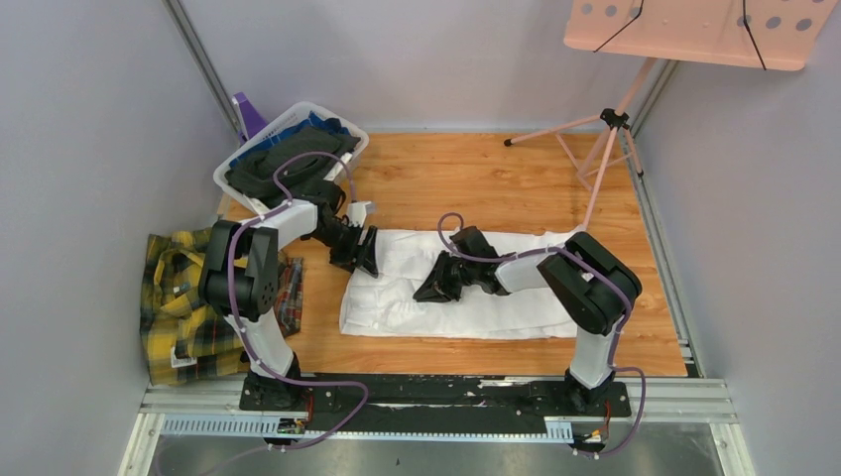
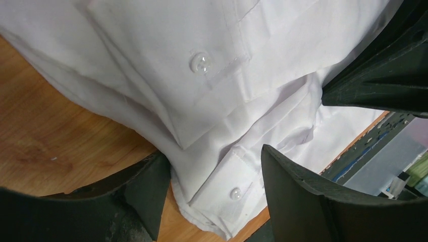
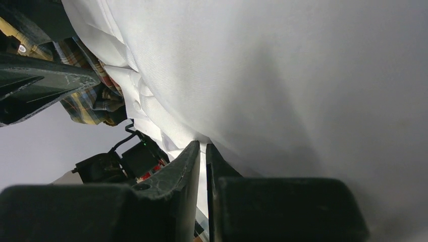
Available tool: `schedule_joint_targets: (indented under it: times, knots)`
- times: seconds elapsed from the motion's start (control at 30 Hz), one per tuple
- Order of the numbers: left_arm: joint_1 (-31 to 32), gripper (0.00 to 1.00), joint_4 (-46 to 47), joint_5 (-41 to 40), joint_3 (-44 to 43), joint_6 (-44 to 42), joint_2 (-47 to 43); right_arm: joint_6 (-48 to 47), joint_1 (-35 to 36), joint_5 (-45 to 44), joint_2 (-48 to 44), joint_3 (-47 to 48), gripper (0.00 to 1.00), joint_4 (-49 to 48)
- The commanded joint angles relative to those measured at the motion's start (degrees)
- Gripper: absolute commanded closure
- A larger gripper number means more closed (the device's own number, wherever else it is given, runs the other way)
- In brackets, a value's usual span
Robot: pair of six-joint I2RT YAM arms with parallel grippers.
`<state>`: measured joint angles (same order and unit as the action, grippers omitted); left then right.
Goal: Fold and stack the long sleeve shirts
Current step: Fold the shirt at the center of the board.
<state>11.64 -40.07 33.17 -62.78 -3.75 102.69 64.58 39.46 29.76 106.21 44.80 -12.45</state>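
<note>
- Top external: white shirt (image 1: 516,297) lies flat on the table (image 1: 446,178); plaid shirt (image 1: 183,317) is heaped at the left, its label (image 1: 179,362) unreadable.
- Left gripper (image 2: 214,161): jaws spread, straddling a cuff (image 2: 227,194).
- Right gripper (image 3: 202,148): jaws nearly together against white cloth; a pinch cannot be told.

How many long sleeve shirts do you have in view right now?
2. The white shirt lies spread mid-table; the plaid shirt sits crumpled at the table's left edge. The basket at the far left holds dark clothes and may hide more.
</note>
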Motion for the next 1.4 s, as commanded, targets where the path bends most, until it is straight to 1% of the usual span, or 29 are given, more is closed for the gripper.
schedule_joint_targets:
  times: [0.0, 0.03, 0.1, 0.13, 0.17, 0.2, 0.23, 0.27, 0.3, 0.33, 0.37, 0.43, 0.5, 0.57, 0.67, 0.73, 0.8, 0.9, 1.07, 1.17, 1.37]
  knots:
    - [0.9, 0.31, 2.0, -2.9, 0.8, -1.2, 3.8, 1.3, 1.7, -6.7, 2.2, 0.2, 0.89, 1.4]
    - [1.2, 0.33, 2.1, -3.3, 0.8, -1.4, 4.2, 1.3, 1.7, -6.9, 2.2, 0.4, 0.89, 1.4]
    - [1.3, 0.42, 1.9, -5.0, 0.8, -1.6, 4.3, 1.3, 1.7, -7.4, 2.1, 0.8, 0.90, 2.1]
    - [1.3, 0.48, 1.5, -6.2, 0.8, -1.7, 4.1, 1.5, 1.7, -7.8, 2.0, 0.9, 0.90, 2.2]
    - [1.4, 0.53, 1.4, -6.8, 0.9, -2.0, 3.8, 1.7, 1.7, -8.2, 1.9, 0.8, 0.91, 2.4]
    - [1.5, 0.63, 1.1, -7.2, 1.0, -2.1, 2.9, 1.9, 1.6, -8.4, 1.8, 0.8, 0.91, 2.4]
    - [1.5, 0.69, 0.9, -8.4, 1.0, -2.2, 2.4, 2.1, 1.7, -8.5, 1.8, 0.8, 0.91, 2.4]
    - [1.6, 0.80, 0.7, -9.3, 0.8, -2.3, 1.6, 2.4, 1.7, -8.5, 1.6, 0.9, 0.92, 2.3]
    - [1.6, 0.86, 0.5, -10.3, 0.7, -2.5, 1.3, 2.5, 1.6, -8.4, 1.5, 1.0, 0.92, 2.0]
    - [1.7, 0.97, -0.1, -10.8, 0.0, -2.9, 1.0, 2.7, 1.7, -8.4, 1.2, 1.2, 0.93, 2.0]
    - [1.8, 0.99, -0.7, -11.6, -0.6, -3.1, 0.9, 3.0, 1.8, -8.4, 0.8, 1.3, 0.93, 1.8]
    - [1.8, 1.00, -2.6, -11.8, -2.9, -3.7, 0.5, 3.0, 1.9, -7.5, 0.2, 2.3, 0.93, 2.0]
    - [1.8, 1.00, -4.7, -11.6, -5.8, -4.2, -0.2, 2.0, 1.7, -5.9, -1.3, 4.1, 0.91, 4.4]
    - [1.8, 1.00, -9.2, -11.9, -9.7, -5.1, -0.5, 0.9, 1.3, -4.8, -4.9, 4.4, 0.85, 6.2]
    - [1.8, 1.00, -13.2, -13.2, -15.0, -6.6, -1.2, 0.1, -1.4, -4.4, -11.7, 1.4, 0.77, 8.7]
    - [1.8, 1.00, -14.6, -13.9, -16.5, -6.9, -2.0, -0.3, -3.5, -5.1, -15.4, -0.5, 0.73, 9.3]
    - [1.9, 1.00, -16.0, -13.8, -17.5, -6.9, -1.7, -1.3, -5.1, -5.7, -16.0, -1.1, 0.72, 10.1]
    - [2.0, 1.00, -18.3, -13.7, -19.1, -6.9, 0.1, -2.7, -6.3, -6.9, -13.1, -0.8, 0.73, 10.6]
    - [2.3, 1.00, -18.7, -13.8, -21.2, -6.9, 1.6, -3.8, -6.6, -9.3, -6.8, 0.4, 0.78, 9.6]
    - [2.5, 1.00, -19.6, -13.8, -24.4, -7.6, 3.9, -3.0, -6.5, -9.9, -4.6, -0.2, 0.81, 7.3]
    - [2.8, 1.00, -24.6, -13.3, -33.5, -11.3, 9.9, 0.4, -6.2, -11.5, -3.7, -3.3, 0.85, 3.5]
